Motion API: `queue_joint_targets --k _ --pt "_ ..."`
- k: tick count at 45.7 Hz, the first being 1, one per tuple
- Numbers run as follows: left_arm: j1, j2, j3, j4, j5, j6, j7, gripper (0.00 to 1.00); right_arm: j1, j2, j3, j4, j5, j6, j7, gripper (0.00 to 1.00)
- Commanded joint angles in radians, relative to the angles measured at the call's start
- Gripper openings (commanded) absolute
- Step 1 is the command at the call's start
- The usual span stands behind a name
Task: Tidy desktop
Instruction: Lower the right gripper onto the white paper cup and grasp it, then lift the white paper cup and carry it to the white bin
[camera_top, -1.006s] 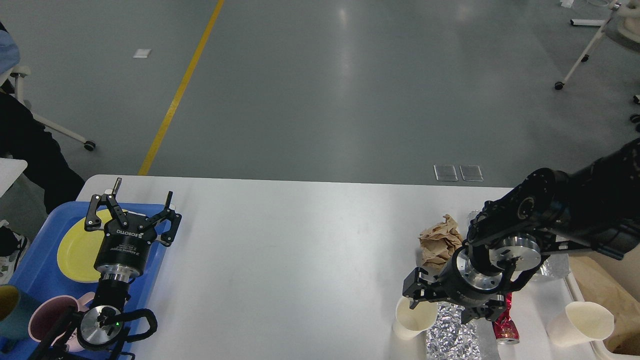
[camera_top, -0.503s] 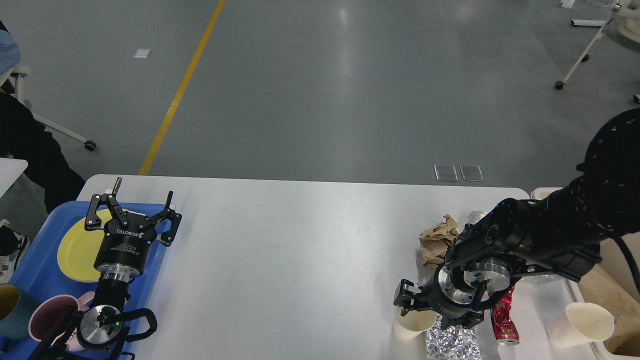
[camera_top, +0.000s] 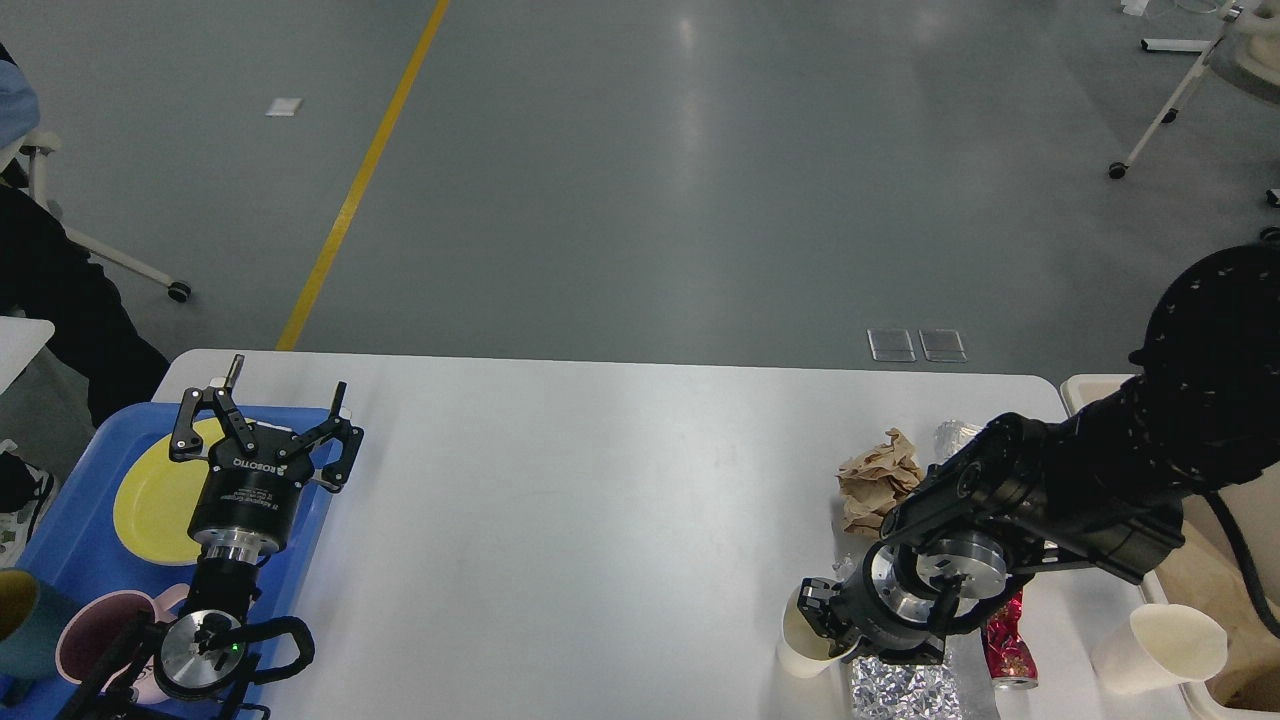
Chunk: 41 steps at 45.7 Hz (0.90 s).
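The white desktop (camera_top: 600, 500) fills the lower part of the head view. My left gripper (camera_top: 288, 380) hangs open and empty over the blue tray (camera_top: 70, 545), just right of a yellow plate (camera_top: 150, 505). My right gripper (camera_top: 822, 618) is low at the front right, pressed against the rim of an upright paper cup (camera_top: 797, 652). Its fingers are dark and seen end-on, so their state is unclear. Beside the cup lie crumpled foil (camera_top: 905, 692), a crushed red can (camera_top: 1005, 645) and a ball of brown paper (camera_top: 878, 472).
A pink mug (camera_top: 88, 632) and a teal cup (camera_top: 18, 622) stand on the tray's front. A second paper cup (camera_top: 1160, 645) stands upright by the beige bin (camera_top: 1215, 585) at the right edge. A large foil sheet lies partly hidden under the right arm.
My right arm has moved almost straight down, bringing its gripper onto the paper cup's rim. The left arm has not moved.
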Motion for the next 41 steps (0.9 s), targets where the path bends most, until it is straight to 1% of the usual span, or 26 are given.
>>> queue_joint_targets --k 1,9,11,18,22,25,26,27,33,37,41 --pt "0.002 0.0 0.0 0.0 0.0 0.0 0.001 0.96 0.002 0.001 0.005 0.004 0.001 -0.023 0.004 0.0" --pt "0.0 0.0 0.0 0.0 0.0 0.0 0.001 0.96 0.05 0.001 0.011 0.016 0.012 0.005 0.004 0.0" --pt "0.0 0.0 0.0 0.0 0.0 0.0 0.001 0.96 0.081 0.001 0.011 0.03 0.018 0.04 0.004 0.0" --pt "0.0 0.0 0.0 0.0 0.0 0.0 0.001 0.96 0.197 -0.021 0.01 0.05 0.023 0.22 0.009 0.0" --pt "0.002 0.0 0.0 0.0 0.0 0.0 0.001 0.96 0.315 -0.053 0.01 0.108 0.023 0.27 0.01 0.0" --pt "0.0 0.0 0.0 0.0 0.0 0.0 -0.001 0.96 0.412 -0.085 0.01 0.165 0.023 0.307 0.021 0.0" --pt "0.0 0.0 0.0 0.0 0.0 0.0 0.001 0.96 0.479 -0.119 0.01 0.188 0.023 0.359 0.035 0.0" --pt "0.0 0.0 0.0 0.0 0.0 0.0 -0.001 0.96 0.501 -0.134 0.01 0.189 0.023 0.382 0.038 0.0" --pt "0.0 0.001 0.0 0.0 0.0 0.0 -0.001 0.96 0.666 -0.197 -0.016 0.199 0.026 0.531 0.041 0.0" --pt "0.0 0.0 0.0 0.0 0.0 0.0 -0.001 0.96 0.82 -0.207 -0.097 0.223 0.027 0.617 0.041 0.0" --pt "0.0 0.0 0.0 0.0 0.0 0.0 0.001 0.96 0.935 -0.196 -0.191 0.225 0.027 0.672 0.041 0.0"
